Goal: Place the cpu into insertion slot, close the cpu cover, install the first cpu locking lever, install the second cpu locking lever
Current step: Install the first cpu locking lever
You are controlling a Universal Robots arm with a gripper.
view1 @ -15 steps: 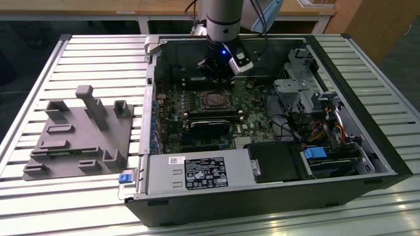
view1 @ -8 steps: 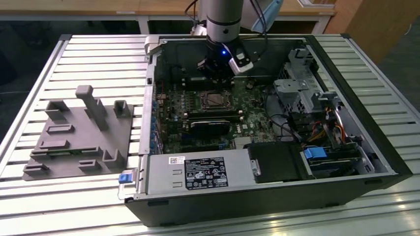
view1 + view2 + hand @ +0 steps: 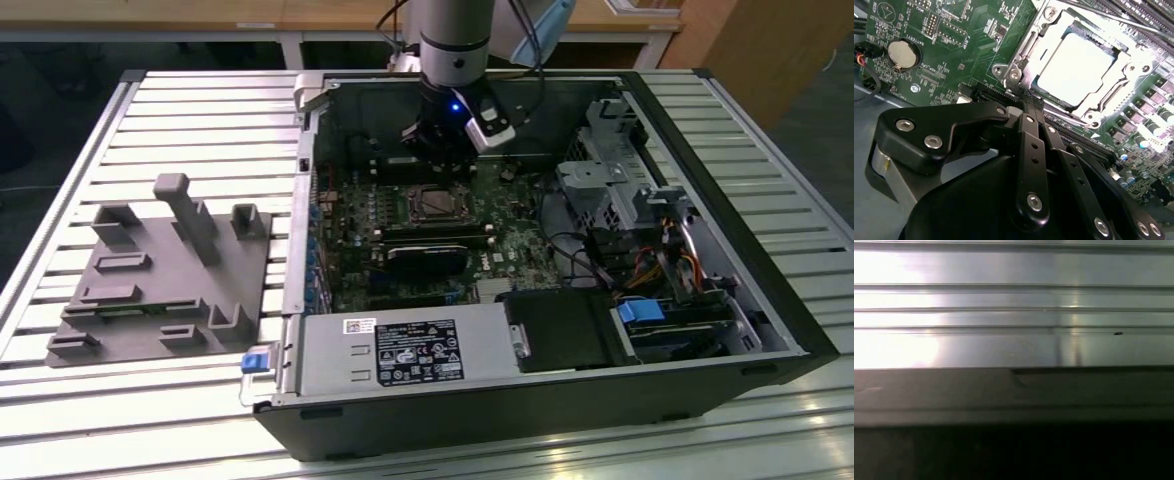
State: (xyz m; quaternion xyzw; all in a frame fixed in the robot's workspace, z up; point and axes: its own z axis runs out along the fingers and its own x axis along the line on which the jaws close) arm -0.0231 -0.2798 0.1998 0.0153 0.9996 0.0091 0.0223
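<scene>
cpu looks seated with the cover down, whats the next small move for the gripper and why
Probably a short drop toward the lever at the socket's near corner. In the second wrist view the cpu lies flat in the slot with the cover closed around it, and the gripper sits close beside that corner, holding nothing that I can see. Whether a lever is already latched is hard to tell.

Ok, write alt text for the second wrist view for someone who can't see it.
A pale silver cpu sits in its socket on a green motherboard, framed by the silver metal cpu cover lying closed around it. The black gripper fills the foreground, its tip close beside the socket's edge. A round coin-cell battery sits on the board away from the socket.
</scene>
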